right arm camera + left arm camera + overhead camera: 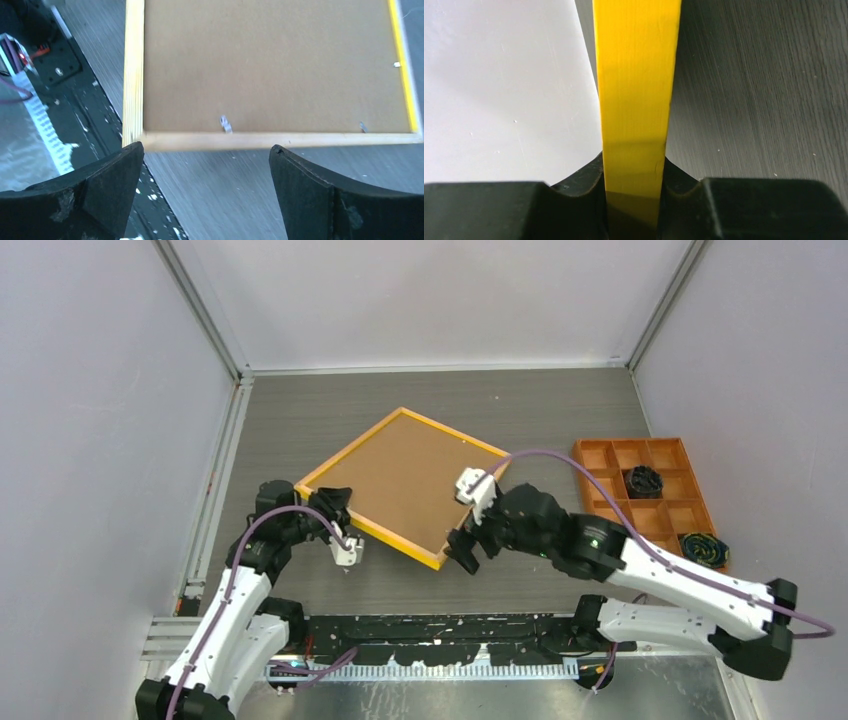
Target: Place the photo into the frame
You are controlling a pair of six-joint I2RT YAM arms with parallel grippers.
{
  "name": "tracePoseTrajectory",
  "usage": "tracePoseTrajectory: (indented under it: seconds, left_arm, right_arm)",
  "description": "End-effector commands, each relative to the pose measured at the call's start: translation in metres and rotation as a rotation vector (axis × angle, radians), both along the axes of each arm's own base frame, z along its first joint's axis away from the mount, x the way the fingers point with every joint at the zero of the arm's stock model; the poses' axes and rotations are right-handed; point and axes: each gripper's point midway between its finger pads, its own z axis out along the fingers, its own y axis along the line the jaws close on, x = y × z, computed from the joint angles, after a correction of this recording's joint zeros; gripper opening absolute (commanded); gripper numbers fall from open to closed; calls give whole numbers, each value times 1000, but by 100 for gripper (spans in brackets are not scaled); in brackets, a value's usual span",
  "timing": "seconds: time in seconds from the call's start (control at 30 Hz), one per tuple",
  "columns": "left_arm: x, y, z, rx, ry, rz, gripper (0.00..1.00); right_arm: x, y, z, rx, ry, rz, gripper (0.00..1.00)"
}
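Looks like frame preparation, with the left gripper (633, 190) clamped on the near-left yellow edge of the frame (390, 537) held back-up above mid-table, the right gripper (205, 165) spread wide just off its near corner and no photo in view, so next probably calls for freeing the backing board (405, 480).

An orange compartment tray (630, 444) lies at the right side of the dark grey wood-grain table (300, 410). One black round part (645, 481) sits in a middle compartment; a second dark round part (703, 549), flecked yellow and blue, fills the near right corner compartment
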Motion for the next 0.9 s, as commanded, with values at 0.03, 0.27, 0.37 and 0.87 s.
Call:
tracePoseTrajectory:
  seconds: [0.03, 0.27, 0.37, 0.87]
  left_arm:
    - [3, 1, 42, -73, -8, 46, 7]
    - [1, 4, 55, -60, 28, 60, 7]
    - [1, 4, 58, -59, 21, 63, 7]
    - [0, 4, 65, -93, 14, 77, 10]
  right_arm:
    - [2, -16, 11, -3, -230, 53, 100]
    - [-24, 3, 17, -124, -405, 181, 100]
    - [-29, 16, 16, -209, -486, 220, 100]
    - [1, 47, 50, -328, -805, 53, 31]
